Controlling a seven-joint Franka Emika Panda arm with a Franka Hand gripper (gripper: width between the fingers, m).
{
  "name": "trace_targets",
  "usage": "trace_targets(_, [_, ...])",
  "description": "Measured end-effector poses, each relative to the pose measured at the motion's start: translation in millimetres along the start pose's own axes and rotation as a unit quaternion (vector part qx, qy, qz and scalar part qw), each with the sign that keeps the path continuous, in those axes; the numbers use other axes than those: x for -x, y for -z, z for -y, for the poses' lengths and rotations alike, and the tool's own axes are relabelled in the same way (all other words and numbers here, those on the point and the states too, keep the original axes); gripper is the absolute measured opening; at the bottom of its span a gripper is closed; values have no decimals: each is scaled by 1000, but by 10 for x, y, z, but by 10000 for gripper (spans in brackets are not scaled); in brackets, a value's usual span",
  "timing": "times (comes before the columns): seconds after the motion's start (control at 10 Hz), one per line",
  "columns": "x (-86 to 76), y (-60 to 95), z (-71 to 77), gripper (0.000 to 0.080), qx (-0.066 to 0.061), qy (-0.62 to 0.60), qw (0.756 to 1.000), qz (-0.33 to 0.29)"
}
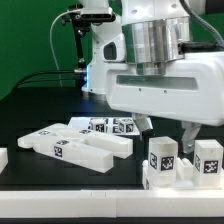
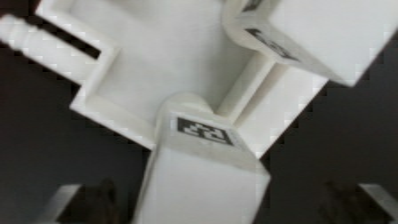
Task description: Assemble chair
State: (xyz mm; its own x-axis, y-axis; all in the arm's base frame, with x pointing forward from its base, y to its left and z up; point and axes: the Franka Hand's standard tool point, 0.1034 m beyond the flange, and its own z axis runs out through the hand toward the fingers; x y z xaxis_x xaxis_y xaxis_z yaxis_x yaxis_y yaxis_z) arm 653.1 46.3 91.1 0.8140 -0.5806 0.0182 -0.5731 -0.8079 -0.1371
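Tagged bar: sits between the spread fingers, ungripped, over a white panel. Long pieces and two tagged posts: on the counter. Joints visible where the posts meet a white base, so assembly is judged under way.

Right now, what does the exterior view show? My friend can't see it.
A big white robot arm hangs over a black table. White tagged chair parts lie on it; two upright pieces stand at the exterior view's right.
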Motion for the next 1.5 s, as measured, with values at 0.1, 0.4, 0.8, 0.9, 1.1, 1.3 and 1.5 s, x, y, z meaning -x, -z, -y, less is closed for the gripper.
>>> trace_targets(0.1, [4, -7, -5, 637, 1, 5, 1000, 0])
trace_targets(0.4, [-1, -11, -25, 647, 9, 138, 990, -1])
trace_targets(0.8, [49, -100, -64, 648, 32, 338, 941, 5])
trace_targets(0.9, [48, -101, -67, 551, 32, 338, 941, 5])
trace_targets(1.1, [49, -101, -64, 278, 32, 296, 955, 4])
trace_targets(1.3, [48, -105, -62, 282, 32, 224, 974, 2])
trace_targets(1.5, [13, -112, -33, 282, 29, 88, 996, -3])
